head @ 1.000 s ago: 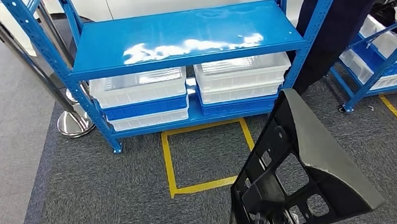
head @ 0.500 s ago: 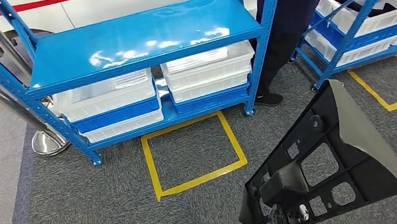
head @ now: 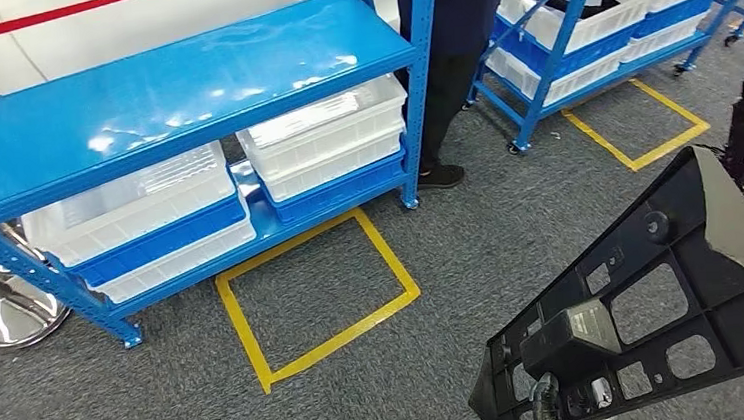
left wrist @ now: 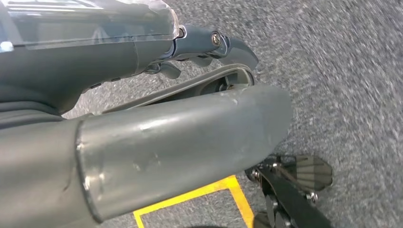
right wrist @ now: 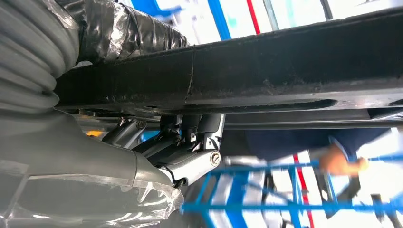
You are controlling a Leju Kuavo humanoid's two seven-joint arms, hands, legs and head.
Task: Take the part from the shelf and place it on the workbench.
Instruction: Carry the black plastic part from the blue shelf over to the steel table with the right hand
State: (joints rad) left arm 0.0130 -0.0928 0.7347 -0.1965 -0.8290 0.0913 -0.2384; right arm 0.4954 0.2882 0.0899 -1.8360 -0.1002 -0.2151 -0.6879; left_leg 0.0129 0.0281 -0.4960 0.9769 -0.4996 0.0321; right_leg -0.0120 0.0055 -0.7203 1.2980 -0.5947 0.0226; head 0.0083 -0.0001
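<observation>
A large black plastic part (head: 655, 288), triangular with several cut-outs, fills the lower right of the head view, raised above the grey carpet. My right hand (head: 564, 401) shows through its lower openings. In the right wrist view the right hand (right wrist: 190, 142) grips the black part (right wrist: 285, 66) from below, with its fingers (right wrist: 199, 128) pressed against the edge. My left hand (left wrist: 157, 133) hangs over the carpet and holds nothing, its thumb stretched out and its darker fingers (left wrist: 214, 42) apart from it.
A blue shelf (head: 188, 84) with white and blue bins (head: 322, 139) stands at the left, with a yellow tape square (head: 314, 285) on the carpet before it. A person (head: 454, 23) stands between it and a second blue shelf (head: 584, 23). A chrome post base (head: 15, 318) sits far left.
The whole picture has slid left, so the camera has turned right. The second shelf and another yellow floor mark now show more fully. The part stays in my right hand.
</observation>
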